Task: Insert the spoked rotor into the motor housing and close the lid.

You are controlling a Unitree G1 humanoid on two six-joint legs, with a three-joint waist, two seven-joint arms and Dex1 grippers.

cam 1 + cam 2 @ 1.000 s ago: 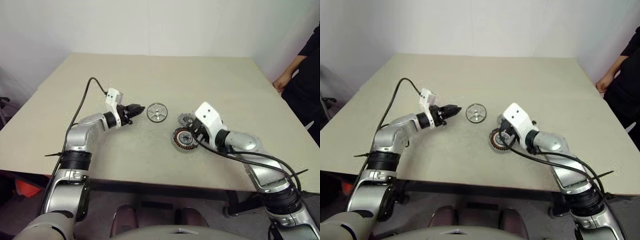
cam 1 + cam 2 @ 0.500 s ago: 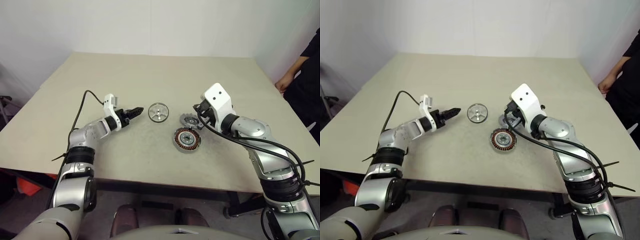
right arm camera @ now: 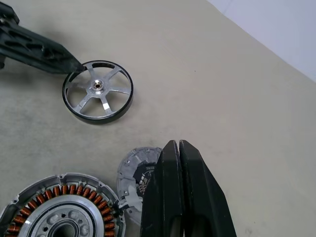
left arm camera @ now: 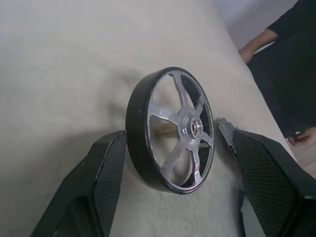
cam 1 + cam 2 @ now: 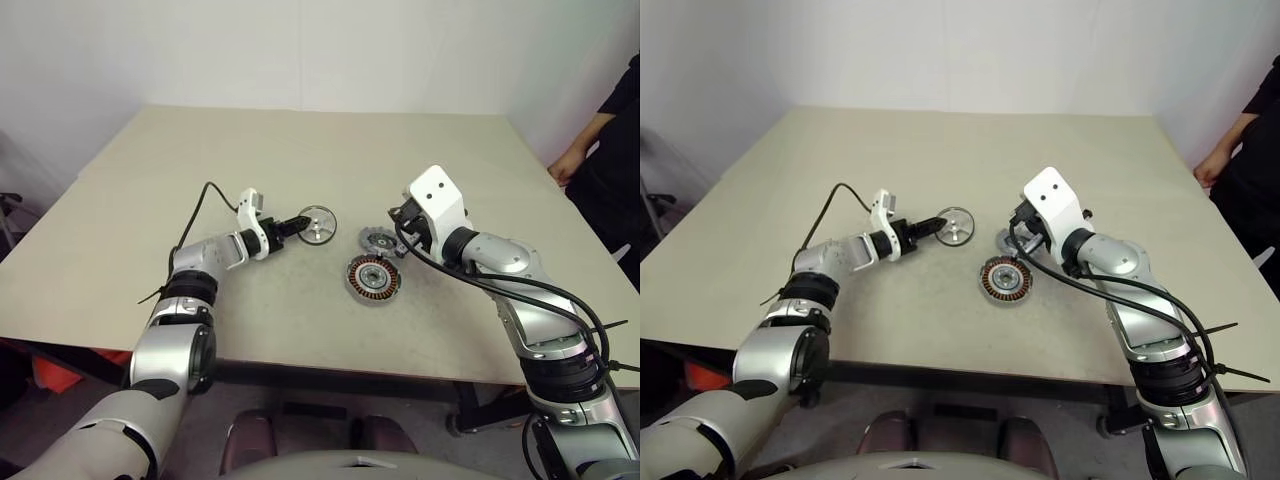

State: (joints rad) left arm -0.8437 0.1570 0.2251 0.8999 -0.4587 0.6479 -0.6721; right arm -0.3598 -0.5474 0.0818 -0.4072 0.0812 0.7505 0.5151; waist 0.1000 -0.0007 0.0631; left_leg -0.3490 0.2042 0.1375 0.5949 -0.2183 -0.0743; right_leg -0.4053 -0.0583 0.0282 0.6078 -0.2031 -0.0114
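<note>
The spoked rotor [image 5: 317, 224], a silver wheel with a dark rim, lies flat on the table. My left gripper [image 4: 177, 140] is open, with one finger [image 4: 106, 173] close beside the rim and the other [image 4: 261, 173] further off on the opposite side. The motor housing [image 5: 374, 278], with its copper windings, sits nearer the table's front edge. A smaller grey disc, the lid [image 5: 379, 240], lies just behind it. My right gripper [image 3: 177, 148] is shut and empty, hovering above the lid and the housing [image 3: 64, 210].
The things lie on a beige table [image 5: 300, 150] with open surface all around the parts. A person in dark clothes [image 5: 605, 160] stands at the table's far right edge. Black cables trail from both wrists.
My left gripper moved right and down to the rotor, rolled and opened around it. My right gripper lifted off the housing a second ago and has since held still.
</note>
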